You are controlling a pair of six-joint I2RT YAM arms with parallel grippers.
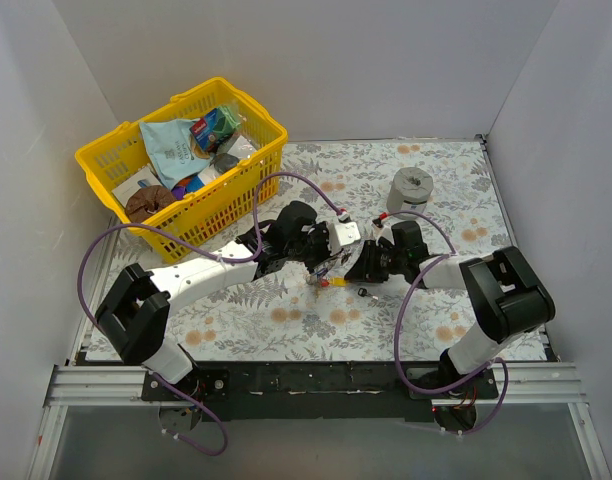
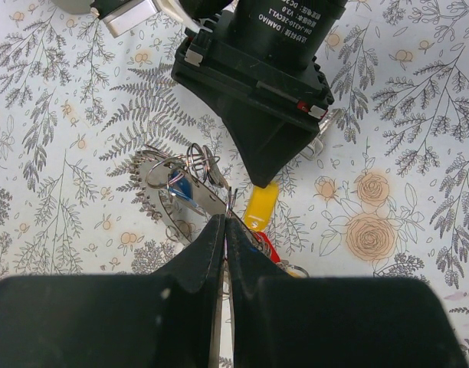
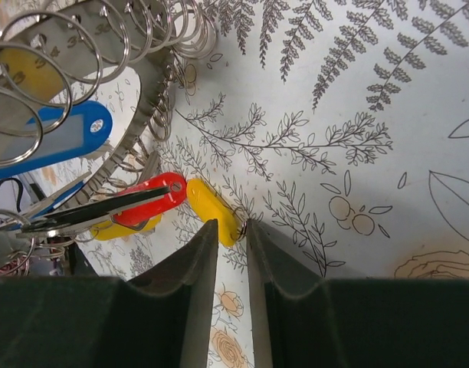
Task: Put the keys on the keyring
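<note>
Clamps the keyring [image 2: 190, 201] by its jagged rim in the closed left tool [image 2: 224, 221]. Holds the right tool [image 3: 232, 224], tips narrowly parted, around one end of the yellow key [image 3: 210, 205] on the bench [image 2: 403, 153], just beside the ring. Cannot tell whether pinched or merely straddled.

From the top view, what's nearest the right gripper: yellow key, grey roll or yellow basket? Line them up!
1. yellow key, just left of the right gripper.
2. grey roll, farther back on the right.
3. yellow basket, far back left.
</note>
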